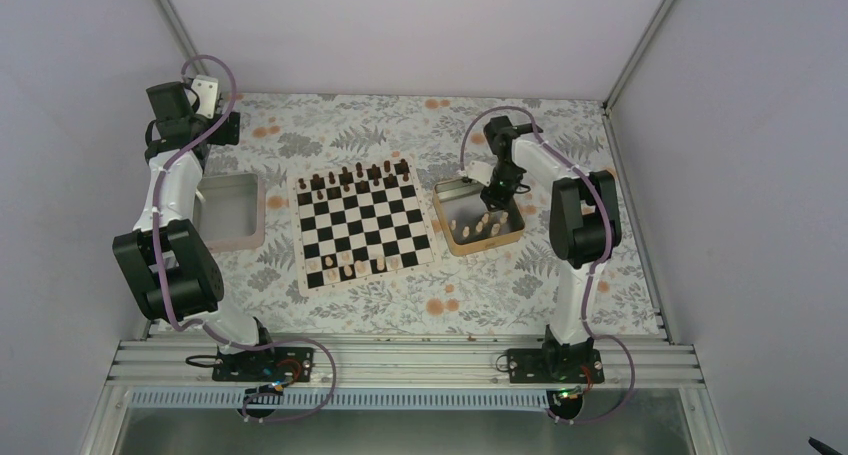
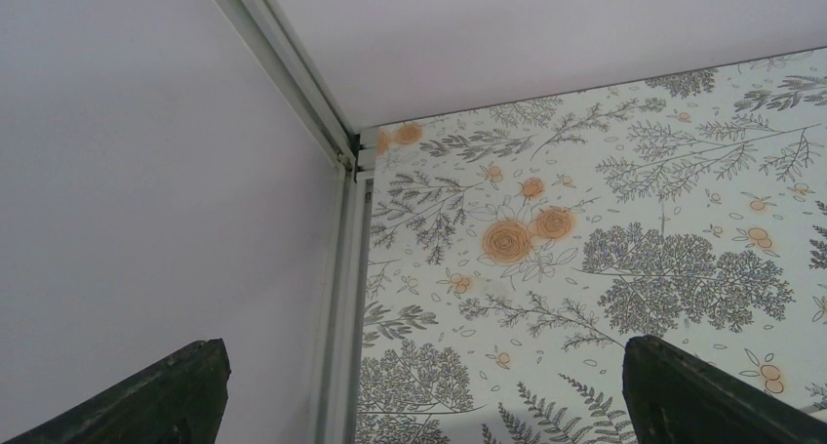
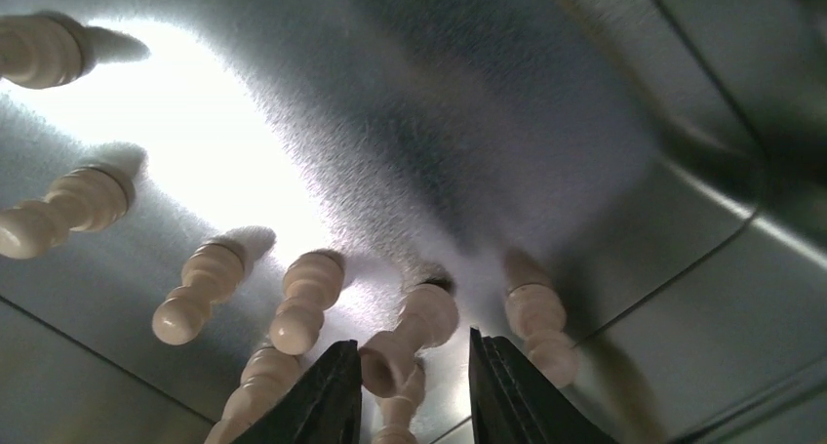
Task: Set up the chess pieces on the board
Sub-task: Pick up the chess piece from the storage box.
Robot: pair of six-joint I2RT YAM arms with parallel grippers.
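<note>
Inside the gold tin tray [image 1: 440,211], right of the board [image 1: 365,225], the right gripper [image 3: 410,351] straddles one light chess piece [image 3: 429,312], jaws apart and not yet clamped. Pick-up step: close squarely, then lift clear. The left gripper [image 2: 421,344] hangs spread and empty.

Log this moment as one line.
stage: picking from gold tin tray | right gripper: open, straddling a light chess piece | left gripper: open, empty, over far-left table corner | board: partly set

Floral-patterned table [image 1: 450,307] with the board [image 1: 366,225] between a pale tray [image 1: 232,211] and a gold tin tray [image 1: 490,244]
</note>
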